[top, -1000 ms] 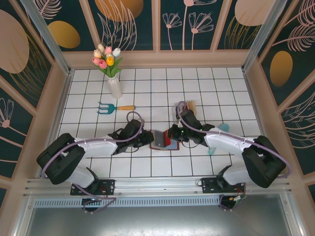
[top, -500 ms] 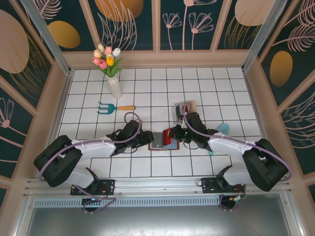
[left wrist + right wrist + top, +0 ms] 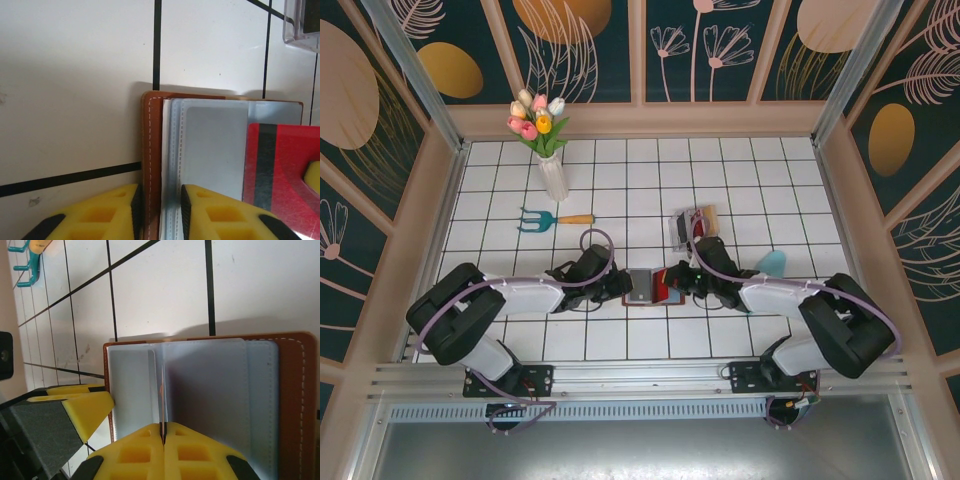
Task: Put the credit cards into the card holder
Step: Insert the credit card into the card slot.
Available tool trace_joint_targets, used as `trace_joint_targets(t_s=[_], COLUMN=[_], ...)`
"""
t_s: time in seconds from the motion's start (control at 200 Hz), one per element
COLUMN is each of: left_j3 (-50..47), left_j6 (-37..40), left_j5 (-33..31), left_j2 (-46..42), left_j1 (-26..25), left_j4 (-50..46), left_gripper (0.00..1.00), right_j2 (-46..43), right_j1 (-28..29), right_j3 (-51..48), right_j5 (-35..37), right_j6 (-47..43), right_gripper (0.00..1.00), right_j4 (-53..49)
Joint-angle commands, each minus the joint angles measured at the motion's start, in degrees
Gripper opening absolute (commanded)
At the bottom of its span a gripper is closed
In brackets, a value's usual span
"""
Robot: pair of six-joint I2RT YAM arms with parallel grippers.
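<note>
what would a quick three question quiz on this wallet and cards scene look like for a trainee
1. True or false: the right end effector is pinching a blue card.
2. Pick one. The left end effector: A) straddles the leather edge of the wallet; B) hovers wide open above it; C) rests on bare tile, away from it.
3. Short answer: is the wallet lying open or folded shut?

Key: 1) false, it pinches the red card, held over the wallet's clear sleeves; 2) A; 3) open.
</note>
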Motion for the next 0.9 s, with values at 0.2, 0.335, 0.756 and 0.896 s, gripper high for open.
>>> trace_joint_targets(t_s=[0.2, 0.335, 0.756, 0.896], left_j3=[0.1, 0.0, -0.7, -1.0], left_j6=[0.7, 0.8, 0.9, 0.3], left_j5=[1.1, 1.1, 0.8, 1.2], left_j2=[1.8, 2.3, 2.2, 2.2], left_j1=[-0.3, -0.4, -0.3, -0.4], left_j4=[1.7, 1.5, 1.7, 2.2], left_gripper=[0.19, 0.17, 0.17, 0.17], right_j2=[4.6, 5.2, 9.3, 11.3], right_j1=[0.5, 0.5, -0.6, 0.8], right_j3=[-2.3, -2.4, -0.1, -0.7], right_j5=[-2.3, -2.5, -3.2, -2.3], right_j6=[1.3, 0.8, -3.1, 1.1], right_gripper=[0.01, 0.00, 0.00, 0.00], right_j4=[11.6, 12.4, 10.9, 16.6])
